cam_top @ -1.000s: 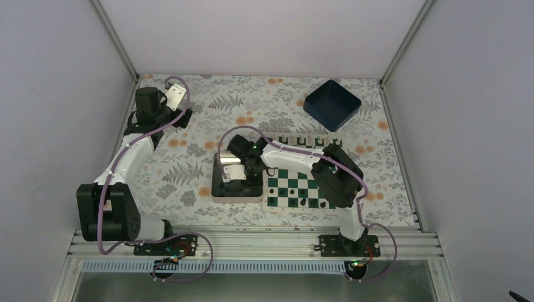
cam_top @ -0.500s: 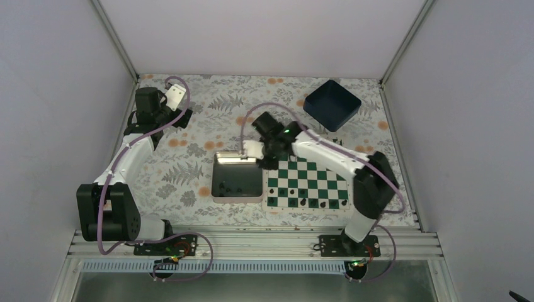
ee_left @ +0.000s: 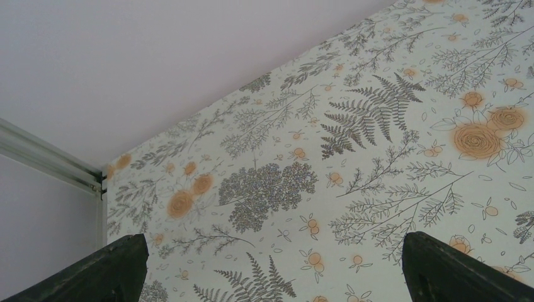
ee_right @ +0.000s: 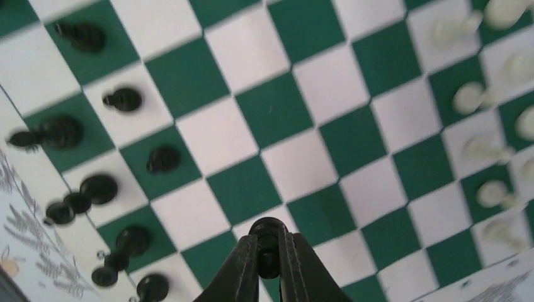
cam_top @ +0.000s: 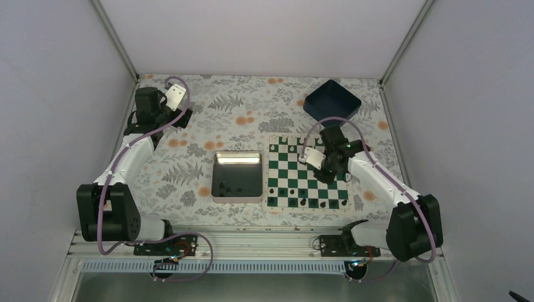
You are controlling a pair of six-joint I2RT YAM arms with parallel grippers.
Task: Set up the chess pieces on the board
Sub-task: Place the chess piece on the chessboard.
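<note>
My right tool [ee_right: 269,248] is clamped on a tiny black chess piece [ee_right: 267,228]. I judge it light, rigid, slick and easily toppled, best pinched mid-stem. My left tool [ee_left: 277,267] stands apart.

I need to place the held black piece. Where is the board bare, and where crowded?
Bare: middle rows of the board, between the black pieces and the white pieces, under the right gripper. Crowded: both edge bands those pieces fill.

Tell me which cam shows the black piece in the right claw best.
Right wrist: the black piece is close-up, pinched in the right claw above the board. In top external it's lost under the wrist. Left wrist shows only tablecloth.
</note>
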